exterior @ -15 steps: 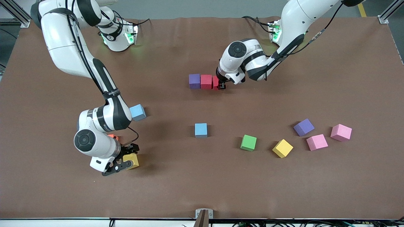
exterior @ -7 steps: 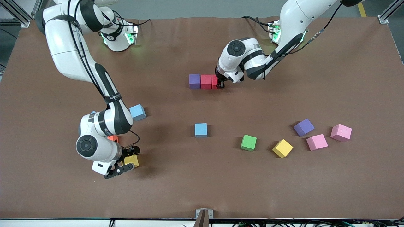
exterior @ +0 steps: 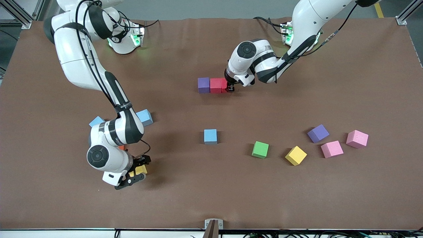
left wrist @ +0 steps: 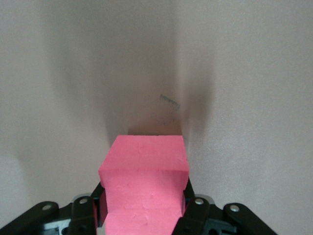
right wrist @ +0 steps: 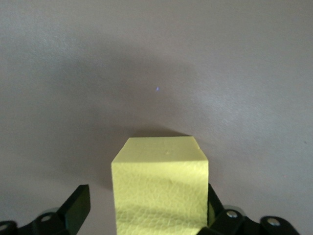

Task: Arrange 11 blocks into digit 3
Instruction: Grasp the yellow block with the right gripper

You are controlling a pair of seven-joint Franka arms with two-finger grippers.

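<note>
Front view: left gripper (exterior: 231, 88), upper centre, clamps a red block (exterior: 224, 85) against the row; right gripper (exterior: 137, 170), lower left, jaws wide, straddles a yellow block (exterior: 141, 170), closing presumably next.

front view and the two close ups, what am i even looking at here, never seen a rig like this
Two white robot arms work at a brown table, building a digit from foam blocks. The wide picture looks down from a camera across the table. The two close-ups come from cameras on the arms' wrists.

The left gripper is shut on a red block at the end of a row with a purple block and a second red block.

The right gripper is open, its fingers either side of a yellow block on the table.

More blocks lie loose, such as a green block and a light blue block.
</note>
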